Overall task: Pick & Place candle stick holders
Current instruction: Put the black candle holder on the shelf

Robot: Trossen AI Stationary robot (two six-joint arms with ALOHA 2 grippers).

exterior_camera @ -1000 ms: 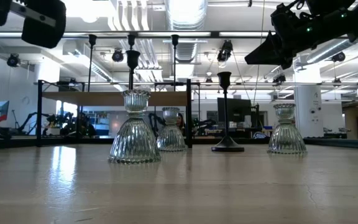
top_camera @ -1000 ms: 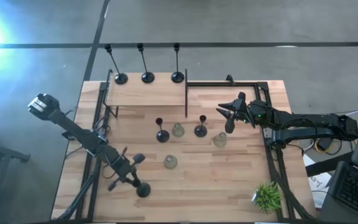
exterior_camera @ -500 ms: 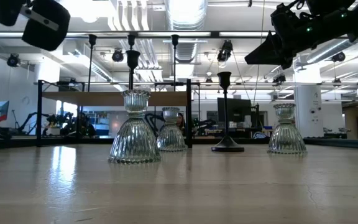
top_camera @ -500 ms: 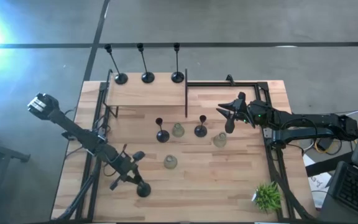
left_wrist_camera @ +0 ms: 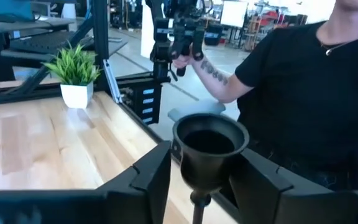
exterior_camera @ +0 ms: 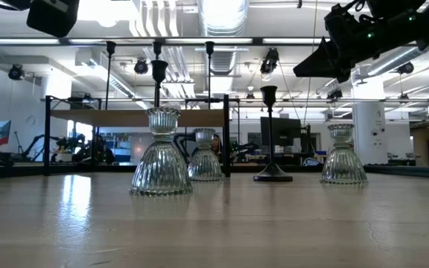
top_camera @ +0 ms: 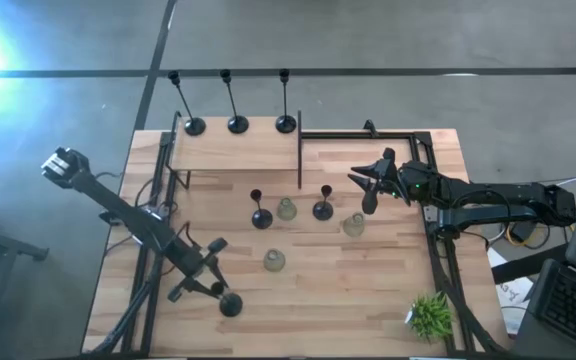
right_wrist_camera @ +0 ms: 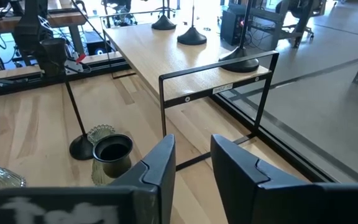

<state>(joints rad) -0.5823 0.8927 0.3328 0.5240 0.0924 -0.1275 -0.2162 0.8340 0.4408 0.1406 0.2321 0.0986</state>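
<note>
Three tall black holders (top_camera: 238, 125) stand on their round bases on the raised wooden shelf (top_camera: 233, 150) at the far left. Two short black holders (top_camera: 260, 218) (top_camera: 323, 210) and three pale glass ones (top_camera: 286, 209) (top_camera: 354, 225) (top_camera: 274, 261) stand mid-table. My left gripper (top_camera: 206, 280) is near the near-left edge, shut on a further short black holder (top_camera: 230, 304), whose cup fills the left wrist view (left_wrist_camera: 210, 146). My right gripper (top_camera: 356, 180) hovers right of centre, empty, with a narrow gap between its fingers (right_wrist_camera: 191, 149). My left gripper pinches the black holder's cup just below its flared rim (left_wrist_camera: 207, 180), one finger (left_wrist_camera: 154, 180) on each side. The fingers come in about level. The holder stands upright, its stem running down out of the wrist view. I cannot tell whether its base is off the table.
A small potted plant (top_camera: 430, 315) stands at the near-right corner. A black frame post (top_camera: 299, 150) rises at the shelf's right end. A person (left_wrist_camera: 303, 93) stands beyond the table's near side. A laptop (top_camera: 568, 300) lies off the table's right edge.
My left arm has shifted slightly and its gripper has turned a little. In the low view its wrist has gone up toward the picture's top. The black holder at its fingers stays in the same place.
</note>
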